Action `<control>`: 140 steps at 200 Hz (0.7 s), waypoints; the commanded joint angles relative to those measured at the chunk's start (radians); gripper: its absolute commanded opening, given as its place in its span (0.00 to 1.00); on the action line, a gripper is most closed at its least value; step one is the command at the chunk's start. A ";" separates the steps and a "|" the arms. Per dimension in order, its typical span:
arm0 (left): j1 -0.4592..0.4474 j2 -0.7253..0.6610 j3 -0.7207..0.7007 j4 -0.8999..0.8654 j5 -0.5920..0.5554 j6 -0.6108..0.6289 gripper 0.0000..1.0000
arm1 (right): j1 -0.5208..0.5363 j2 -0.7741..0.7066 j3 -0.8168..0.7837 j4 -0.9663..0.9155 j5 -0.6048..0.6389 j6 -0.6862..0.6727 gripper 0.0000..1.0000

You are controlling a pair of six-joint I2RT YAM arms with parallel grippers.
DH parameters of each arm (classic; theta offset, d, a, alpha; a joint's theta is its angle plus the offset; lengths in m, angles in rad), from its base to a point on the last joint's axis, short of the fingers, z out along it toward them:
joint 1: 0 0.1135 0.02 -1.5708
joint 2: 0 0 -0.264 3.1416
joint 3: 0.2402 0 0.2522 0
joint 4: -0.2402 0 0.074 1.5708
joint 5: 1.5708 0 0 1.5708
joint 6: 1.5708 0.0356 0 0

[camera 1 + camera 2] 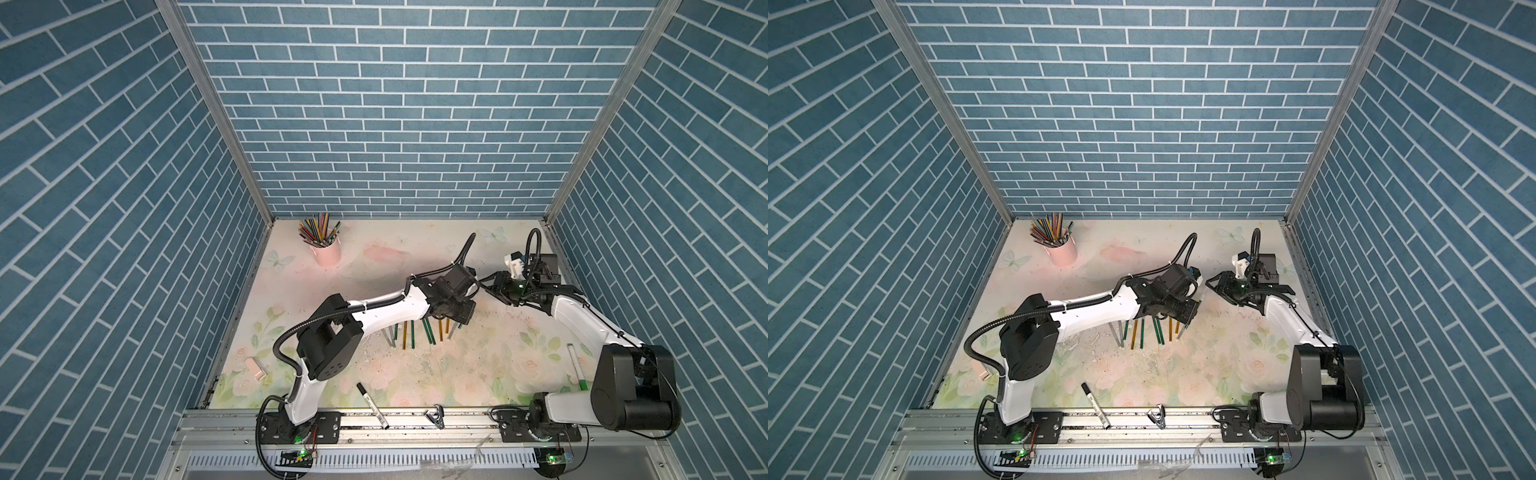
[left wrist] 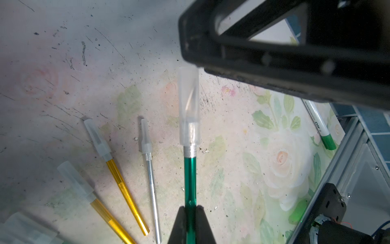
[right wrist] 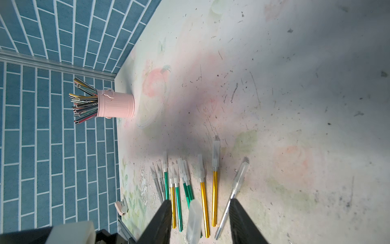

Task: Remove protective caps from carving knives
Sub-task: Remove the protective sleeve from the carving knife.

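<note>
Holding the green-handled knife (image 2: 190, 179) by its handle, our left end effector (image 2: 191, 221) is clamped firmly on it and has it raised clear of the counter (image 1: 374, 282). In a top view this spot lies toward 2 o'clock from the counter's centre. The translucent cap (image 2: 188, 105) is fully seated over the blade, right down to the knurled collar.

Our right end effector (image 3: 200, 203) faces it with its jaws apart. They are not around the cap yet, so nothing is pinched yet.

We judge that we are at the first cap, in the moment before the pinch. The next move calls for the right jaws to meet on the cap's body, not on the collar. Then we need a straight pull along the knife's axis while the left grip holds firm. A slanted pull could jam the cap against the blade.

The other carving knives (image 1: 419, 334) lie in a row just toward 5 o'clock of centre, and those we can make out are still capped.
</note>
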 commanded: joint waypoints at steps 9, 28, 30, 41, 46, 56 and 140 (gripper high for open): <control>0.005 0.019 0.030 0.002 -0.001 -0.001 0.00 | 0.022 0.014 -0.020 0.037 0.013 0.051 0.44; 0.006 0.026 0.034 -0.001 -0.004 0.001 0.01 | 0.030 0.018 -0.026 0.051 0.013 0.062 0.42; 0.005 0.026 0.034 -0.001 -0.004 0.001 0.00 | 0.030 0.018 -0.026 0.052 0.013 0.064 0.41; 0.005 0.028 0.036 0.000 -0.007 0.002 0.00 | 0.034 0.023 -0.028 0.057 0.014 0.071 0.40; 0.007 0.029 0.036 0.000 -0.007 0.002 0.00 | 0.036 0.024 -0.029 0.060 0.013 0.075 0.40; 0.007 0.029 0.037 0.001 -0.010 0.002 0.01 | 0.040 0.027 -0.030 0.063 0.016 0.079 0.38; 0.006 0.031 0.039 0.000 -0.023 0.010 0.00 | 0.063 0.050 -0.031 0.079 0.022 0.098 0.20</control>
